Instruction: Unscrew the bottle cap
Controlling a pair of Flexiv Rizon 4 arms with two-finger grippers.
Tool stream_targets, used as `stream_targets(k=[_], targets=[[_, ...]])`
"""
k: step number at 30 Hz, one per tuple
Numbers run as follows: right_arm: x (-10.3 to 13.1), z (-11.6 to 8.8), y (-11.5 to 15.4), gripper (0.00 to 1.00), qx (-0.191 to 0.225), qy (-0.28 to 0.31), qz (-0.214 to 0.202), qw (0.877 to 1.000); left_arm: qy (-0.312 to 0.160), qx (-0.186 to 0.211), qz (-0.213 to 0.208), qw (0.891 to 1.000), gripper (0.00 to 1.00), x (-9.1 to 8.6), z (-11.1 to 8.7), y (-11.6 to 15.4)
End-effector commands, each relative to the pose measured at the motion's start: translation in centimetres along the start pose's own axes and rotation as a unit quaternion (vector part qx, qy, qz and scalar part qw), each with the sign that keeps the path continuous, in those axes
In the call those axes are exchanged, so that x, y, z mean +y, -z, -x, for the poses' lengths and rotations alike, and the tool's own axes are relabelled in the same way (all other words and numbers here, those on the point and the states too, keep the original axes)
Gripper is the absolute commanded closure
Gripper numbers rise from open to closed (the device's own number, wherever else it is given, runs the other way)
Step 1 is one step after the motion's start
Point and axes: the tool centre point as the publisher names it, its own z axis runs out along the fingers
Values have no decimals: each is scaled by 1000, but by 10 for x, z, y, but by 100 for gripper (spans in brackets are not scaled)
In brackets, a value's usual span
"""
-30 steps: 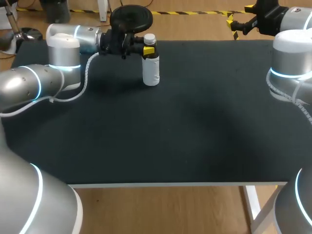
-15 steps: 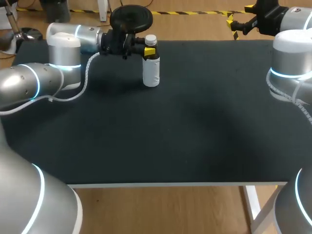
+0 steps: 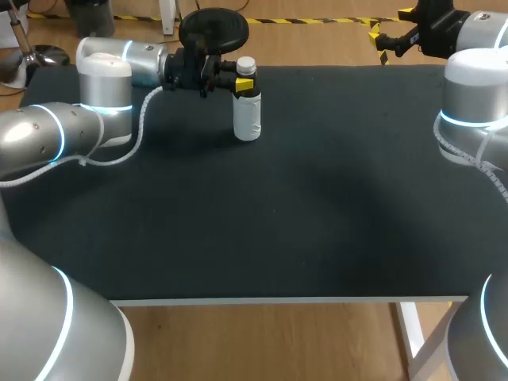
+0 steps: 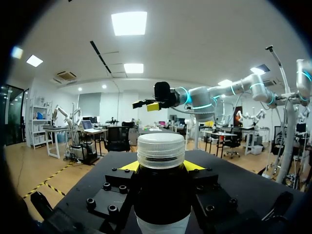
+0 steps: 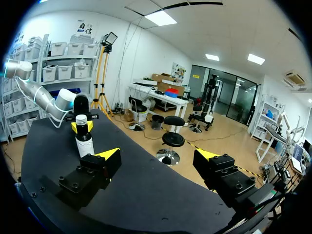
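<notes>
Bottle [image 3: 247, 111]: stands upright on the table [image 3: 317, 222], near the far edge and left of its middle; long axis vertical, cap end up.
Cap [image 3: 245, 63]: white and ribbed, seated on the dark neck.
Left gripper [image 3: 243, 77]: comes in level from the table's far left corner. Its jaws are clamped on the bottle's dark shoulder just under the cap, with a yellow tip [image 4: 127, 166] on each side.
Right gripper [image 3: 390, 32]: over the far right corner, well apart from the bottle; jaws wide apart with nothing between them.
Hidden: in the left wrist view the bottle's base is cut off, and the bottle covers most of both yellow tips.
Label [image 3: 248, 125]: a white wrap round the lower body; any print is too small to tell.
</notes>
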Motion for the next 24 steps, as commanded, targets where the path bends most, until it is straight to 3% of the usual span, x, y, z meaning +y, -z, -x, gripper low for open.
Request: stream_targets(k=[1, 24], targets=[[0, 0, 0, 0, 0, 0, 0, 1000, -2, -2, -1, 1000, 100, 1, -1, -1], [0, 0, 0, 0, 0, 0, 0, 1000, -16, 0, -8, 1000, 100, 0, -5, 1]])
